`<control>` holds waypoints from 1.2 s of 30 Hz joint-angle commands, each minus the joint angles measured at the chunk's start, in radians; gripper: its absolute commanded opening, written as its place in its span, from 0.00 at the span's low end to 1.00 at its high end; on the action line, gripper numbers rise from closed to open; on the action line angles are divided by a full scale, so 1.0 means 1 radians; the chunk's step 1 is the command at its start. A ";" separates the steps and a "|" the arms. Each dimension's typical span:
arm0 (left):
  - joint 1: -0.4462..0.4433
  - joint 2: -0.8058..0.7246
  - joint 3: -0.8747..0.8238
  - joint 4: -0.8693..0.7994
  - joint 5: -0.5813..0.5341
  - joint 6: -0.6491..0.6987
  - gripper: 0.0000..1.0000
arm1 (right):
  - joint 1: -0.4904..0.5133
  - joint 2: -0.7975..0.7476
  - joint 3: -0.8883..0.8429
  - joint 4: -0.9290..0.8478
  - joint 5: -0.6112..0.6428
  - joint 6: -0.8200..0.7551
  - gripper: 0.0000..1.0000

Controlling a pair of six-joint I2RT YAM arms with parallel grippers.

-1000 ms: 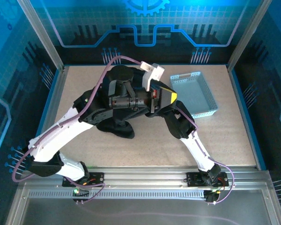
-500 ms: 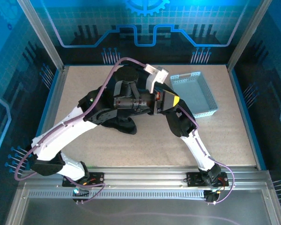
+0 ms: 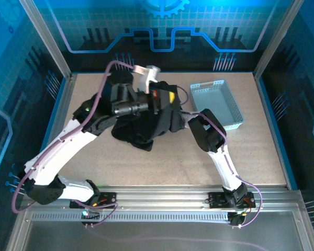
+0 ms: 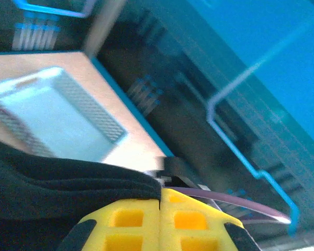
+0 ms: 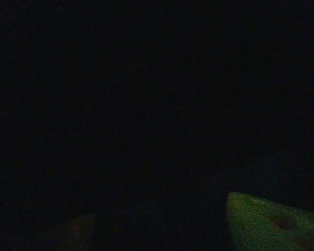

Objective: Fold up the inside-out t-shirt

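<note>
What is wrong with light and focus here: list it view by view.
Top external: sharp, evenly lit, but the black t-shirt lacks detail. Left wrist: tray and backdrop blurred, left pincer sharp. Right wrist: nearly black, one finger faintly visible.

The left arm (image 3: 68, 141) wears long white shells over its links, with bulky black housings at the joints. The right arm (image 3: 223, 163) is built the same way, white along its lower link and black at the elbow. A thin purple cable (image 3: 113, 63) loops along the left arm, and a second purple cable (image 3: 258, 194) curls beside the black right base (image 3: 231, 200). The left base (image 3: 97, 200) shows a small green light. A white bracket (image 3: 145, 77) sits on the left wrist. The left gripper (image 4: 160, 204) has bright yellow fingers (image 4: 128, 222) moulded with square recesses and edged in black. The right finger (image 5: 272, 222) looks dim yellow-green.
</note>
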 commanded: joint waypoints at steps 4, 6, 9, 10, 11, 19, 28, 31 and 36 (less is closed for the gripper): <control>0.061 -0.042 -0.077 0.120 0.099 -0.074 0.00 | -0.041 -0.155 -0.196 0.167 0.023 -0.063 0.73; 0.033 -0.013 -0.066 0.176 0.180 -0.095 0.00 | -0.036 -0.154 -0.193 0.187 -0.014 -0.093 0.76; -0.084 0.051 0.041 0.122 0.139 -0.013 0.00 | -0.022 -0.142 -0.174 0.253 -0.077 -0.114 0.80; -0.118 0.071 0.072 0.115 0.147 -0.003 0.00 | -0.021 -0.135 -0.166 0.278 -0.096 -0.107 0.81; -0.142 0.088 0.084 0.134 0.170 -0.015 0.00 | -0.019 -0.126 -0.157 0.314 -0.122 -0.095 0.82; -0.274 0.166 0.120 0.205 0.214 -0.042 0.00 | -0.036 -0.057 -0.044 0.430 -0.181 0.037 0.90; -0.283 0.179 0.082 0.259 0.205 -0.069 0.00 | -0.045 -0.006 0.023 0.492 -0.201 0.143 0.91; -0.288 0.178 0.052 0.326 0.241 -0.114 0.00 | -0.042 -0.021 0.035 0.346 -0.129 0.055 0.93; -0.326 0.186 0.069 0.323 0.244 -0.076 0.00 | -0.053 0.066 0.125 0.351 -0.199 0.073 0.86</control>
